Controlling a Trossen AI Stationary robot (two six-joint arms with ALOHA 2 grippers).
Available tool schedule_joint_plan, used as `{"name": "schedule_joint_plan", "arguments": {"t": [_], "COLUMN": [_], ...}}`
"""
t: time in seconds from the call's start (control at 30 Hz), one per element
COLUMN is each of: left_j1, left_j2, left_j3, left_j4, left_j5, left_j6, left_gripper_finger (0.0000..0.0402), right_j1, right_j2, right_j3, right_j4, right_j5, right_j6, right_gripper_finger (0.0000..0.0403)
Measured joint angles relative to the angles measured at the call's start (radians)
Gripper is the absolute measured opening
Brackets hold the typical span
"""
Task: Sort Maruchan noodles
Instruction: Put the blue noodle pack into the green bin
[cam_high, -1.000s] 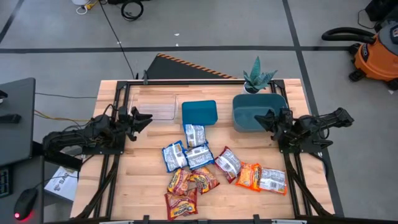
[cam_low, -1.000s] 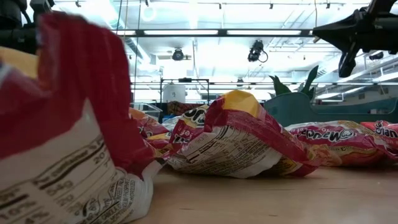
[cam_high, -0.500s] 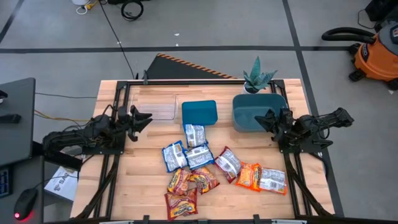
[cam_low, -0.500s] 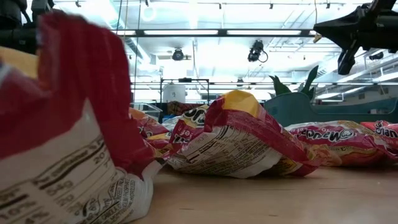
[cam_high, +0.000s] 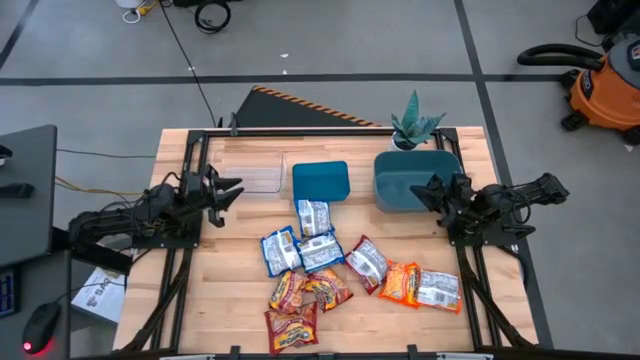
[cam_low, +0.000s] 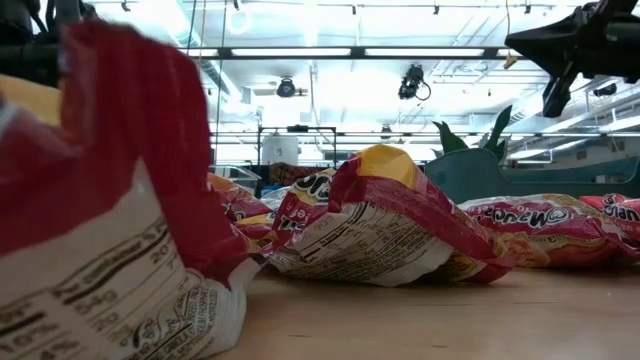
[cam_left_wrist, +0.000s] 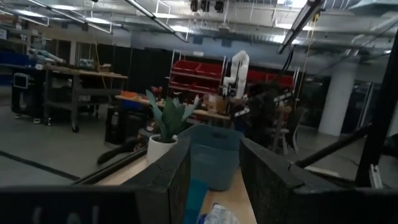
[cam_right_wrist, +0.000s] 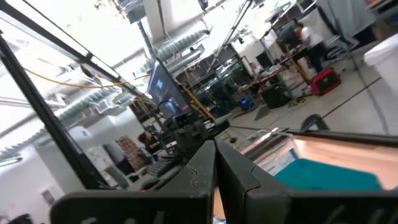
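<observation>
1. Tool-wise, the right tool (cam_high: 418, 189) is hanging over the near-side rim of the deep teal bin (cam_high: 405, 172), its fingers (cam_right_wrist: 205, 168) pressed together and gripping nothing.
2. Left tool (cam_high: 233, 188) is waiting well to the left of the bin, its fingers (cam_left_wrist: 171, 177) standing apart with nothing between them.
3. Both arms are held well up and stretched inward toward the bin across the tabletop (cam_high: 220, 290).
4. Maruchan noodles (cam_high: 322, 262) are lying in a loose pile on the tabletop, in front of the bin and apart from both tools.
5. Low view is being blocked on the left by one close packet (cam_low: 110, 200), with others showing beside it.
6. Shallow teal bin (cam_high: 321, 181) is sitting just left of the deep one.
</observation>
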Motion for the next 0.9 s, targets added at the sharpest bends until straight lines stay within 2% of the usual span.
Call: {"name": "schedule_joint_plan", "arguments": {"t": [0.1,0.23,0.5,0.7,0.9], "left_j1": [0.000,0.000,0.000,0.000,0.000], "left_j2": [0.000,0.000,0.000,0.000,0.000], "left_j3": [0.000,0.000,0.000,0.000,0.000], "left_j4": [-0.017,-0.026,-0.051,-0.064,-0.051], "left_j5": [0.000,0.000,-0.003,-0.010,-0.011], "left_j6": [0.003,0.008,0.026,0.003,-0.018], "left_gripper_finger": [0.0142,0.0142,0.0142,0.0142,0.0142], "right_j1": [0.000,0.000,0.000,0.000,0.000], "right_j2": [0.000,0.017,0.123,0.273,0.480], "right_j3": [0.000,0.042,0.160,0.238,0.368], "right_j4": [0.012,0.013,0.013,0.025,0.034], "right_j5": [-0.017,-0.074,-0.062,-0.050,-0.056], "right_j6": [-0.077,-0.084,-0.179,-0.178,-0.178], "right_gripper_finger": [0.0019,0.0015,0.0011,0.0011,0.0011]}}
